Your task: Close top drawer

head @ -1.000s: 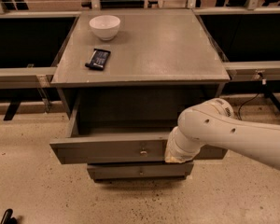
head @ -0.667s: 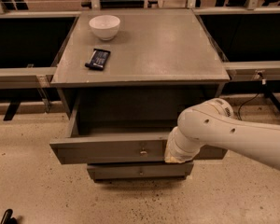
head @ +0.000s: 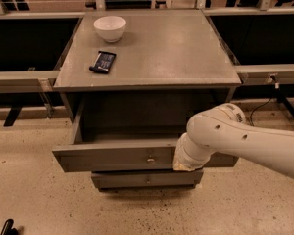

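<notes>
The top drawer is a wide dull-grey drawer. It stands pulled out from the grey cabinet, and its small round metal knob shows at the centre of the front. Its inside is dark and I cannot see any contents. My white arm reaches in from the right. My gripper is at the arm's end, against the drawer front just right of the knob. The wrist covers it.
A white bowl and a dark flat packet lie on the cabinet top. A lower drawer front with its own knob sits below. Grey rails run along both sides. The floor is speckled beige.
</notes>
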Robot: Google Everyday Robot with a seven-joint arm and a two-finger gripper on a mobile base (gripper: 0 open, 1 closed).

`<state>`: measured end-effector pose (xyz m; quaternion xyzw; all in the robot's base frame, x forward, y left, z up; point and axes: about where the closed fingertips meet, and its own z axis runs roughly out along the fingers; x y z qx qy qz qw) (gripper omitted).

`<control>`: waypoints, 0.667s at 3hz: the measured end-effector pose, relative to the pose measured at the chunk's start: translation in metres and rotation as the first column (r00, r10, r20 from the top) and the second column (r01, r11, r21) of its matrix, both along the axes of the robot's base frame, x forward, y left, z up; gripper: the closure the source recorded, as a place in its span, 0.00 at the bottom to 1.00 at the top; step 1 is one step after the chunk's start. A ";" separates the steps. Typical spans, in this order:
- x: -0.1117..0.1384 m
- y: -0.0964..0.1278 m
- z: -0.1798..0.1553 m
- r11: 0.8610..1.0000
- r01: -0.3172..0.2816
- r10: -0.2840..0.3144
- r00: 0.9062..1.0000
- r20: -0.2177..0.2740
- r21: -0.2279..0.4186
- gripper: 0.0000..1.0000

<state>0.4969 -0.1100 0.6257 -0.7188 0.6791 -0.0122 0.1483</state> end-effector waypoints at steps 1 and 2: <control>0.000 0.000 0.000 1.000 0.000 0.000 1.000 0.000 0.000 0.10; 0.000 0.000 0.000 1.000 0.000 0.000 1.000 0.000 0.000 0.00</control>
